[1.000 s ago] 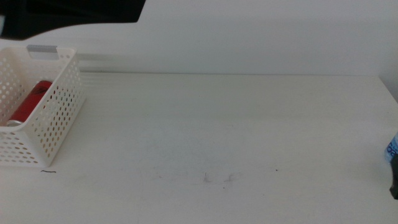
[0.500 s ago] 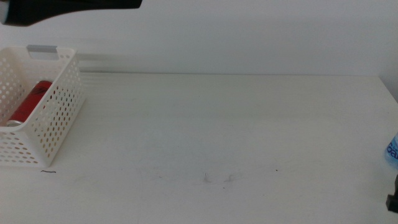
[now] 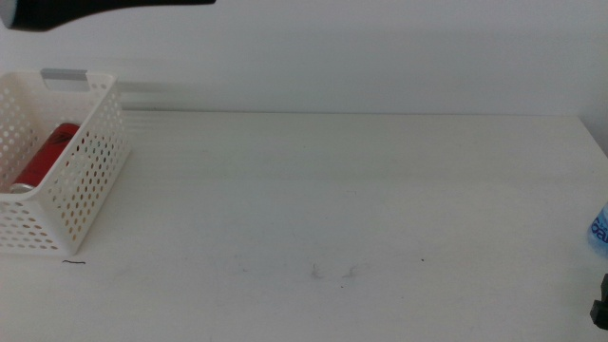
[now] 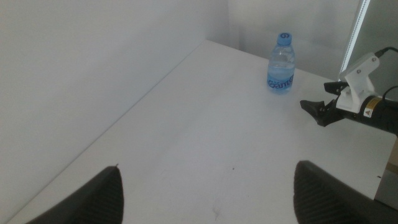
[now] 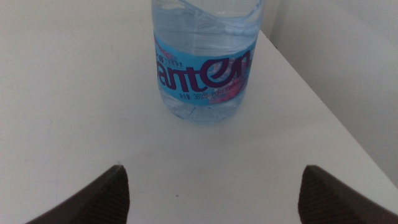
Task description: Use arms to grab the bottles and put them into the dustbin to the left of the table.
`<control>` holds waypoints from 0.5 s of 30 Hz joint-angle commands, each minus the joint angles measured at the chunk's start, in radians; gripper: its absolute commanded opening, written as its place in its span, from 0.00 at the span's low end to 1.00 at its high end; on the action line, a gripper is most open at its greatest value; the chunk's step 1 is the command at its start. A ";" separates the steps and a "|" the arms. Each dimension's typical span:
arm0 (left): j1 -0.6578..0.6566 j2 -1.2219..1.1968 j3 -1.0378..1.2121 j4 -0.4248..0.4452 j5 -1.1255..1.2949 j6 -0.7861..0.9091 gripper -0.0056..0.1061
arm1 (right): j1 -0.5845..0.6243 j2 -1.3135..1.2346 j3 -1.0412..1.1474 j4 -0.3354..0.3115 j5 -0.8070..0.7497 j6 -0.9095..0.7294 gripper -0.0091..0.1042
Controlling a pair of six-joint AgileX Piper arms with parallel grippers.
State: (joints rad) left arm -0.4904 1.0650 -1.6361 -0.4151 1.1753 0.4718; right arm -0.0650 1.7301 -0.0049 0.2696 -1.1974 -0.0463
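Right claw (image 5: 211, 186), wide open and empty, has lowered toward desk (image 3: 332, 190), facing water bottle (image 5: 205, 56); red can (image 3: 47, 152) already binned; left claw (image 4: 208, 186) open.

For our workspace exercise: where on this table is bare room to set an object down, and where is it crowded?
Bare tabletop runs from the white perforated basket, with a red can inside, across to the water bottle at the right edge. It is crowded only there: the right gripper faces the bottle, open. The left gripper is open above bare table.
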 commanded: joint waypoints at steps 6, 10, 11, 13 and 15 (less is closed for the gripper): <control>-0.005 -0.006 0.001 -0.001 -0.015 -0.001 0.89 | -0.039 0.001 -0.051 -0.025 -0.024 0.003 0.90; -0.005 -0.006 0.001 -0.001 -0.015 -0.001 0.89 | -0.066 0.005 -0.096 -0.036 -0.024 0.002 0.90; -0.005 -0.006 0.001 -0.001 -0.017 -0.001 0.89 | -0.072 0.009 -0.105 -0.038 -0.024 0.002 0.90; -0.005 -0.006 0.001 -0.001 -0.019 -0.001 0.89 | -0.086 0.016 -0.120 -0.052 -0.024 -0.002 0.90; -0.005 -0.006 0.001 -0.001 -0.019 -0.001 0.89 | -0.099 0.032 -0.134 -0.066 -0.024 -0.002 0.90</control>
State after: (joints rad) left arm -0.4904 1.0650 -1.6361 -0.4151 1.1690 0.4718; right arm -0.1479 1.7502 -0.1254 0.2219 -1.2102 -0.0389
